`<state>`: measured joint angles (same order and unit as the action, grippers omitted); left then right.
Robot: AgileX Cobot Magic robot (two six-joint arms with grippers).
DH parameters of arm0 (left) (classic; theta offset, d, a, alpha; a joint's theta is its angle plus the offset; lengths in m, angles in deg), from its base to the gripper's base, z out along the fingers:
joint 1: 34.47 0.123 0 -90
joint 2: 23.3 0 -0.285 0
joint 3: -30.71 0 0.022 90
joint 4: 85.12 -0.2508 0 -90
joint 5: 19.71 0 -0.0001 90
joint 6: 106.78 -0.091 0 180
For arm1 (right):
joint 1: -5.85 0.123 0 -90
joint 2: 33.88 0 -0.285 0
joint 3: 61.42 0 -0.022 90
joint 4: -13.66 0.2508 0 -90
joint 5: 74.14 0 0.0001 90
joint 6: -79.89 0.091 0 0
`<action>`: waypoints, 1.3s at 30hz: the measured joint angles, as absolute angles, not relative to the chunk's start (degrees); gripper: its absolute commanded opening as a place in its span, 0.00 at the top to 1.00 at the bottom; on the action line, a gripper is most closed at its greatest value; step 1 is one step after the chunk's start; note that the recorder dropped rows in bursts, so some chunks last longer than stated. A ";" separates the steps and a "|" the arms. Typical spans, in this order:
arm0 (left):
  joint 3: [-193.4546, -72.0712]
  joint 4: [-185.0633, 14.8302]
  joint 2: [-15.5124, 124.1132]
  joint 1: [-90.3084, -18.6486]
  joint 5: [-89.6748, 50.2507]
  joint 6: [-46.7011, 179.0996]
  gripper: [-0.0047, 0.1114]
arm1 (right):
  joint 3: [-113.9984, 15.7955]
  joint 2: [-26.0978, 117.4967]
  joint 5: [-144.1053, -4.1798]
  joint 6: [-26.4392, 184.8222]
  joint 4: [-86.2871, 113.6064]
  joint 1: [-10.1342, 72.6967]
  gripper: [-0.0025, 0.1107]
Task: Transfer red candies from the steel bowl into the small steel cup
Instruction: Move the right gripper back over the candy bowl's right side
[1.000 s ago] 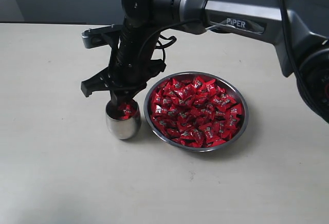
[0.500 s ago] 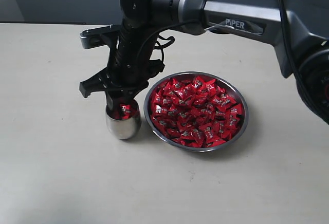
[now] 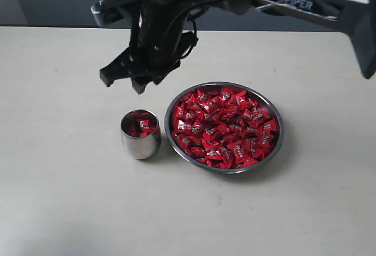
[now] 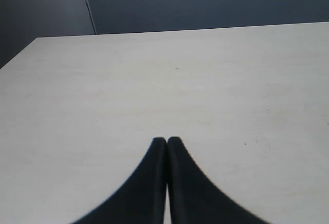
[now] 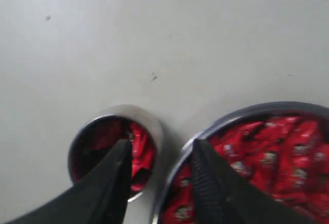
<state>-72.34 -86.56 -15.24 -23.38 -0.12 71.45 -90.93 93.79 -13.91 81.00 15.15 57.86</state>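
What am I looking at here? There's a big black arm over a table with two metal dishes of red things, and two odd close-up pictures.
This is a two-armed robot. One picture comes from a camera standing off the arms; the other two come from cameras on each arm's wrist, looking past its gripper.

In the overall view, the right gripper hangs above the table, its jaws apart and holding nothing. Below it stands the small steel cup with a few red candies inside. Beside the cup sits the steel bowl, heaped with red candies.

The right wrist view looks down between that gripper's two dark fingers at the cup and the bowl's edge.

The left wrist view shows the left gripper, jaws together and empty, over bare table. That arm is not seen in the overall view.
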 measured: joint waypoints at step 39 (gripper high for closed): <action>-72.34 -86.56 -15.24 -23.38 -0.12 71.45 0.96 | -38.17 65.17 -45.14 102.84 -12.94 41.88 0.64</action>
